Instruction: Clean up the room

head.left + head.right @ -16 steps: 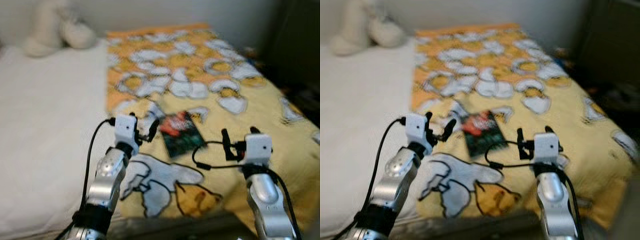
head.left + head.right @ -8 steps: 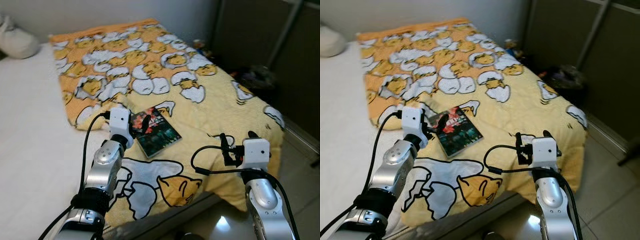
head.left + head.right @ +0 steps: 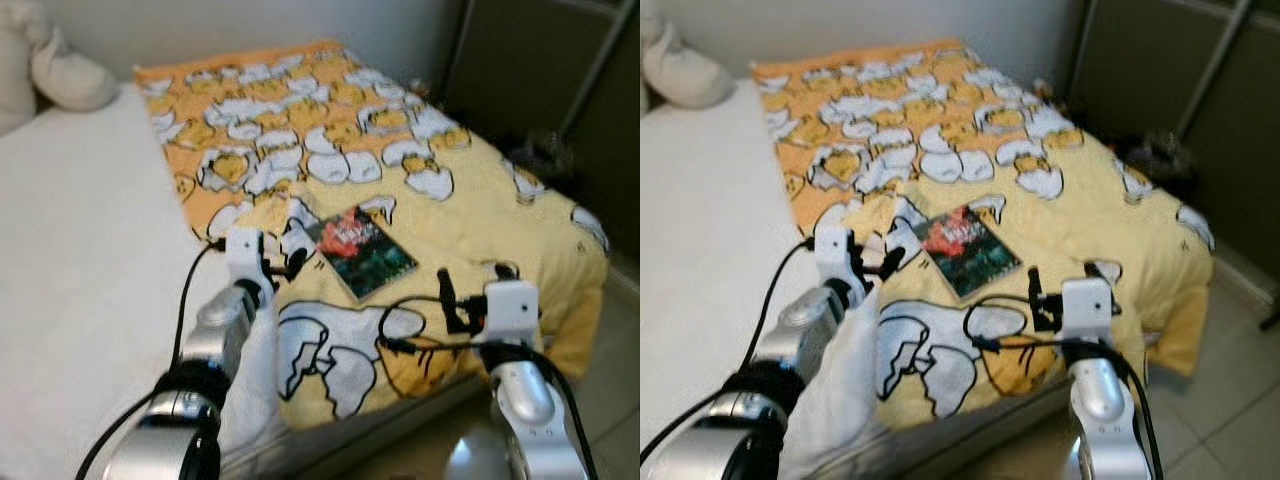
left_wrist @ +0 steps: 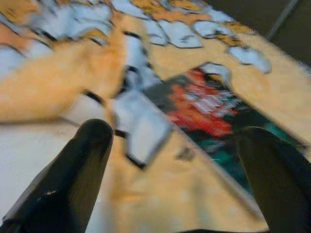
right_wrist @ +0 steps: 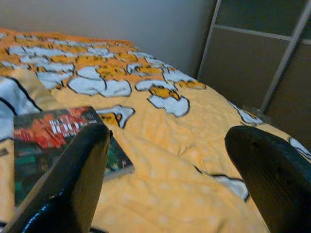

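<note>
A book [image 3: 365,251] with a dark green and red cover lies flat on the yellow egg-print blanket [image 3: 400,150] that covers the bed's right half. My left gripper [image 3: 283,258] is open, held low over the blanket just left of the book [image 4: 214,111], apart from it. My right gripper [image 3: 472,290] is open too, hovering near the bed's front right edge, with the book [image 5: 48,141] ahead of it to the left. Neither gripper holds anything.
The white sheet [image 3: 80,260] covers the bed's left half, with a cream plush toy [image 3: 50,70] at the far left. Dark wardrobe doors [image 3: 540,70] stand on the right, cluttered items [image 3: 545,155] at their foot. Tiled floor [image 3: 1230,390] lies beside the bed.
The camera has swung, shifting the whole scene right. My left gripper sits lower and closer to the blanket's fold beside the book. The right gripper has moved at the same height.
</note>
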Robot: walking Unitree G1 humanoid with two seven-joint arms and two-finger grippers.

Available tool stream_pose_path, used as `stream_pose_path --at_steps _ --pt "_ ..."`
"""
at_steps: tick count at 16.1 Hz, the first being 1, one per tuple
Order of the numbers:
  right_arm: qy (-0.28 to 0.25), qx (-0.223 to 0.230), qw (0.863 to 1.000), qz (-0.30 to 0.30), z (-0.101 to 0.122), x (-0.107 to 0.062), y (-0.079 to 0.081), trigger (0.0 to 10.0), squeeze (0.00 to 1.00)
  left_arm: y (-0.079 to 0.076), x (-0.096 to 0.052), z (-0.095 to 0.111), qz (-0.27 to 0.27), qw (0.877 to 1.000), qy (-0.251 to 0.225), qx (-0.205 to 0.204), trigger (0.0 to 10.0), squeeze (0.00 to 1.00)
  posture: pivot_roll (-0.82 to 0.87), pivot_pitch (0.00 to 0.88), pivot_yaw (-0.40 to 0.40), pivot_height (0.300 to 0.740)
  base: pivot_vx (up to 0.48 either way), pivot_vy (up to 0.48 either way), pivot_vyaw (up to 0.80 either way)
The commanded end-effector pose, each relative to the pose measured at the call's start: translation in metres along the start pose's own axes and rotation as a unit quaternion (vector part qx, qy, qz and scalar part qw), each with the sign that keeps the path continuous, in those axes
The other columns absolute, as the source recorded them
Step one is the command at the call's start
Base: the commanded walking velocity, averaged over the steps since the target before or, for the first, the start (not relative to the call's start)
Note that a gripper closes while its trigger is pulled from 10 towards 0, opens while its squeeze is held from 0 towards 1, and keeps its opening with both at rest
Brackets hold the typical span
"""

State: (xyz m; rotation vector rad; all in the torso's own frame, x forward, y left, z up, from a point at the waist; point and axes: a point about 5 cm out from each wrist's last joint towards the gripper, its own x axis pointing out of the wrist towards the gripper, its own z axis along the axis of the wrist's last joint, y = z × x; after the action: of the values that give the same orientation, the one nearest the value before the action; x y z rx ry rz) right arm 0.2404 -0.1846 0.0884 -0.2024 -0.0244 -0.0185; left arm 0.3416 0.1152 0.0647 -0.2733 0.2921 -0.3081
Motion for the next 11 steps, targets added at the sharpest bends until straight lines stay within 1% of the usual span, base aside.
stream_pose_path --at_steps 1,2,3,4,6,7,10,11 --pt "-0.004 -0.006 1.000 -0.003 0.004 0.001 -0.004 10.0 0.00 -0.012 0.006 0.001 -0.029 0.999 0.004 -0.024 10.0 0.00 -0.18 0.000 0.074 0.736 0.000 0.000 0.00" --pt "-0.002 -0.011 1.000 -0.004 0.005 0.001 -0.005 10.0 0.00 -0.022 0.010 0.003 -0.050 0.999 -0.001 -0.023 10.0 0.00 -0.19 0.000 0.070 0.736 0.000 0.000 0.00" --pt "-0.002 -0.017 1.000 -0.004 0.005 0.001 -0.005 10.0 0.00 -0.027 0.012 0.005 -0.058 0.998 -0.004 -0.017 10.0 0.00 -0.19 0.000 0.072 0.736 0.000 0.000 0.00" --pt "0.000 -0.012 1.000 -0.007 0.005 -0.001 -0.007 10.0 0.00 -0.038 0.015 0.008 -0.079 0.997 -0.011 0.010 10.0 0.00 -0.20 0.000 0.074 0.736 0.000 0.000 -0.69" --pt "0.000 -0.010 1.000 -0.009 0.005 -0.002 -0.008 10.0 0.00 -0.041 0.016 0.008 -0.083 0.996 -0.011 0.014 10.0 0.00 -0.20 0.000 0.075 0.736 0.000 0.000 -0.68" --pt "0.000 -0.006 1.000 -0.009 0.004 -0.005 -0.006 10.0 0.00 -0.044 0.018 0.006 -0.071 0.997 -0.008 0.031 10.0 0.00 -0.20 0.000 0.076 0.736 0.000 0.000 -0.68" --pt "0.001 0.000 1.000 -0.003 0.005 -0.011 0.000 10.0 0.00 -0.047 0.023 0.008 -0.042 0.998 0.001 0.042 10.0 0.00 -0.22 0.016 0.069 0.736 0.000 0.000 0.00" --pt "0.004 -0.001 1.000 0.005 0.005 -0.017 0.003 10.0 0.00 -0.046 0.026 0.011 -0.018 0.998 0.006 0.052 10.0 0.00 -0.23 0.048 0.066 0.736 0.000 0.000 0.00"
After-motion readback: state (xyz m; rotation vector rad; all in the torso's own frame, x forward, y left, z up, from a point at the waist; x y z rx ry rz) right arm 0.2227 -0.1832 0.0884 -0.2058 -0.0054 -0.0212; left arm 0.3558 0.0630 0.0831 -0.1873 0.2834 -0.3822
